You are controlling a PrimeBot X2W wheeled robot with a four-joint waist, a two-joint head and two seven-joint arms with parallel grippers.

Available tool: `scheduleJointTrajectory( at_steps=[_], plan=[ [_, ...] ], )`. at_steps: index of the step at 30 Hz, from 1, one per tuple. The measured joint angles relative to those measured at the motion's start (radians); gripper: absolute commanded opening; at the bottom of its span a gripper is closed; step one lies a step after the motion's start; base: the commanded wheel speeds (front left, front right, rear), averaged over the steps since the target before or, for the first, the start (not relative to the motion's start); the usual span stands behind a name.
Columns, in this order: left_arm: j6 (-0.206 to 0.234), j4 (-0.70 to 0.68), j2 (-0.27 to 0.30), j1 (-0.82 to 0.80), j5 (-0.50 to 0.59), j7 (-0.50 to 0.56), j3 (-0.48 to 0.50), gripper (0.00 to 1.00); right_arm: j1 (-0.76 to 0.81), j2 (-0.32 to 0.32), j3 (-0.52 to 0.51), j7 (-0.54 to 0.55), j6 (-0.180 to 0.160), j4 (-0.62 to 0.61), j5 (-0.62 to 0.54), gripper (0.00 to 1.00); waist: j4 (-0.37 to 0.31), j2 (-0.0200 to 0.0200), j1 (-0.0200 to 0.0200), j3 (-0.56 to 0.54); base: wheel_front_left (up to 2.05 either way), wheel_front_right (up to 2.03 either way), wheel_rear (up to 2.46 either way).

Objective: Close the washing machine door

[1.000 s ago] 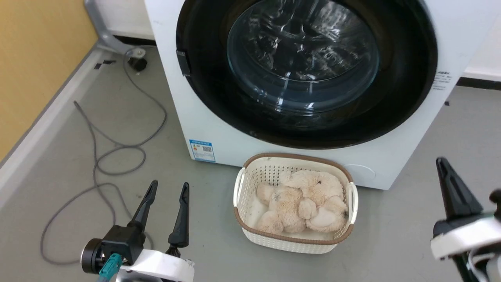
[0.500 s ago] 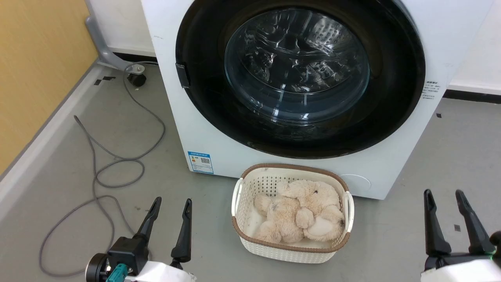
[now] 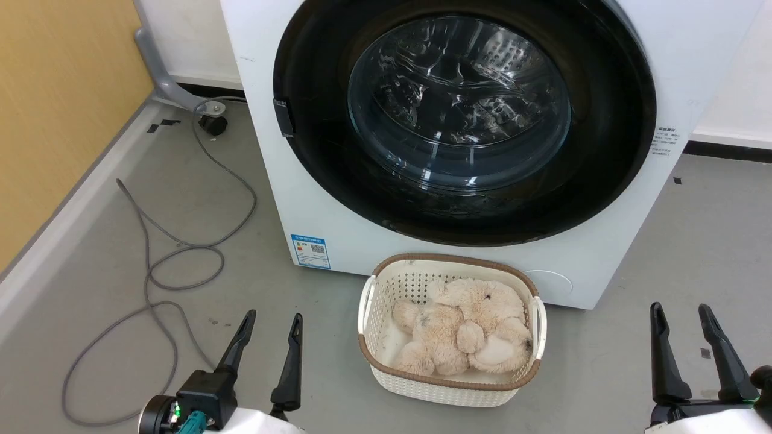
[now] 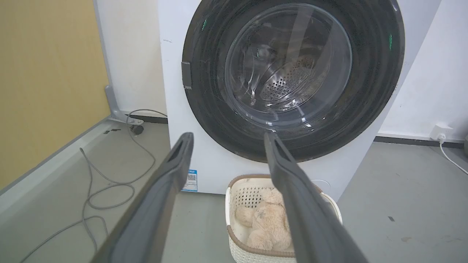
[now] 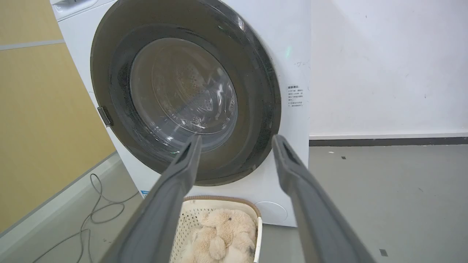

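On the grey floor by the yellow wall (image 3: 60,90) stands the washer (image 3: 603,241), white, with a small blue label (image 3: 310,251) low on its front. Its door (image 3: 461,102) lies flat against the front, the black ring flush all round and the glass bowl showing the steel drum behind it; from where I stand it looks shut. A small dark catch (image 3: 283,117) sits on the ring's left edge.

Just in front of the washer, nearly touching its base, is a white lattice basket (image 3: 452,257) with a brown rim, and a cream plush toy (image 3: 464,328) lies curled inside it. A grey cable (image 3: 145,238) loops over the floor to the left.

Both arms hang low, well back from the washer, one on either side of the basket. The left gripper (image 3: 273,315) has its fingers spread with nothing between them. The right gripper (image 3: 680,307) is likewise parted and empty, fingers pointing towards the door.
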Motion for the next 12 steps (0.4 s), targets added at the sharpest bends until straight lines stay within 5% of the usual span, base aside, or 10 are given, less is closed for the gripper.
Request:
scheduleJointTrajectory(
  at_steps=[2,3,12],
  plan=[
    [0.005,-0.003,0.0,0.0,0.0,0.0,0.0,1.0,0.0,0.0,0.0,0.0,0.0,0.0,0.0,1.0,0.0,0.0,0.0,0.001,0.0,0.0,0.0],
    [0.006,-0.005,0.0,0.0,0.001,0.0,0.0,0.0,0.0,0.0,0.0,0.0,0.0,0.001,0.0,0.0,0.0,0.0,0.0,0.003,0.0,0.0,0.0],
    [0.005,-0.004,0.0,0.0,0.0,0.007,0.0,0.0,-0.001,0.0,0.002,0.004,0.0,0.001,-0.004,0.0,-0.001,0.0,0.0,0.003,0.0,0.0,0.0]
  ],
)
